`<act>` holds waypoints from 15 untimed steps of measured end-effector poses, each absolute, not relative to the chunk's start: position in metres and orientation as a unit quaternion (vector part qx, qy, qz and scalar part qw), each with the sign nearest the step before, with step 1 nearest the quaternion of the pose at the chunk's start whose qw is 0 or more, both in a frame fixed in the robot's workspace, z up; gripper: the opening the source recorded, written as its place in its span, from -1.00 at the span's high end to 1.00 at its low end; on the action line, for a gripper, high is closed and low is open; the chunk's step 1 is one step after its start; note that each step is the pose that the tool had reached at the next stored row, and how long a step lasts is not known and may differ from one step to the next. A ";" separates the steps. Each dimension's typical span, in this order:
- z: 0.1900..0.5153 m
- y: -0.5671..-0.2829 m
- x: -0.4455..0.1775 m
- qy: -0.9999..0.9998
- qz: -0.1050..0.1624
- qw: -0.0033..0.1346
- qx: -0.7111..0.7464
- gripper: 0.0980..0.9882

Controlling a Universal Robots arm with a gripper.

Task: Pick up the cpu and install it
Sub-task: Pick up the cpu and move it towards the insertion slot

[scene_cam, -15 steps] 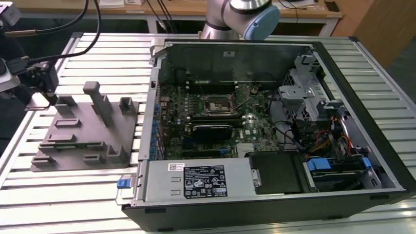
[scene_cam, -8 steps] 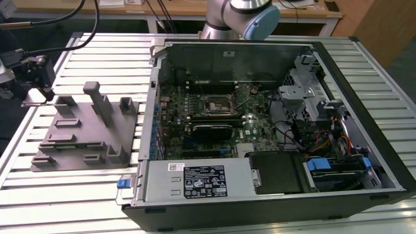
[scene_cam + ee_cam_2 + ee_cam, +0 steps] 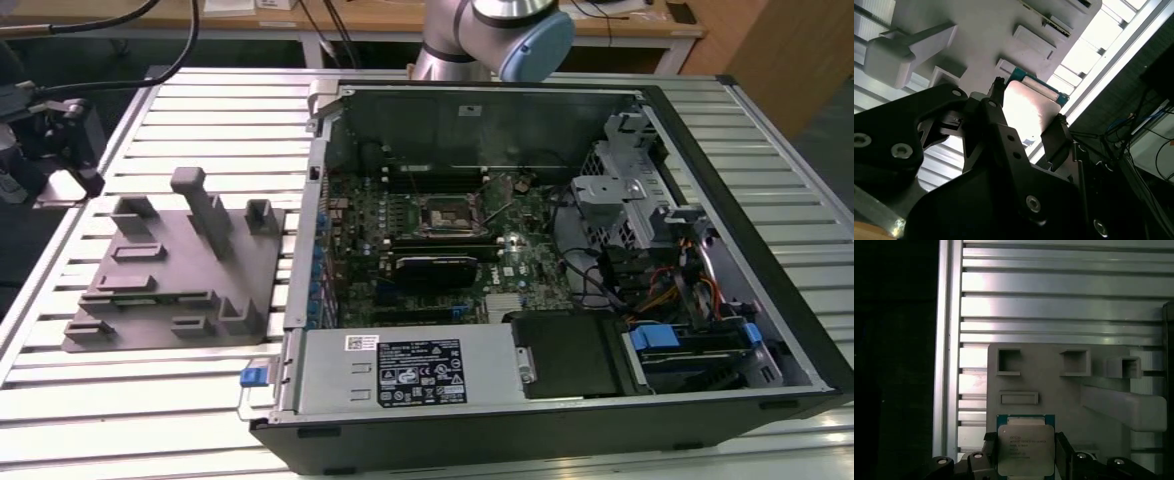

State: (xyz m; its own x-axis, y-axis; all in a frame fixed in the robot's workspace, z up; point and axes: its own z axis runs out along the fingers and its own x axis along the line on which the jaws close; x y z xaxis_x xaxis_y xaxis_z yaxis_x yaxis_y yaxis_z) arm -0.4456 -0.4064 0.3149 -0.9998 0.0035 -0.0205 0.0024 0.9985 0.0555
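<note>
The gripper [image 3: 1029, 102], black and bulky, looms closest. Its fingers [image 3: 990, 455] are pressed against two opposite edges of the cpu [image 3: 1025, 450], silvery lid up (an edge grip, I'd guess, to spare the contacts). The chip hangs over the grey fixture [image 3: 1054, 385], seemingly clear of it. The arm's blue-capped joint [image 3: 527, 40] sits well apart from the fixture, beyond the open computer case [image 3: 481, 125].

No print is clear enough to read. Fine dark lines of print mark the cpu [image 3: 1025, 450] lid. A black label [image 3: 418, 373] and white sticker [image 3: 360, 342] sit on the power supply [image 3: 331, 378].
</note>
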 end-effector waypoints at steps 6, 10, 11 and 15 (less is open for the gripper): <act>0.326 -0.406 -0.446 1.000 0.028 0.010 0.001 0.00; 0.333 -0.406 -0.446 1.000 0.028 0.010 0.001 0.00; 0.335 -0.406 -0.446 1.000 0.028 0.010 0.001 0.00; 0.341 -0.406 -0.446 1.000 0.028 0.010 0.001 0.00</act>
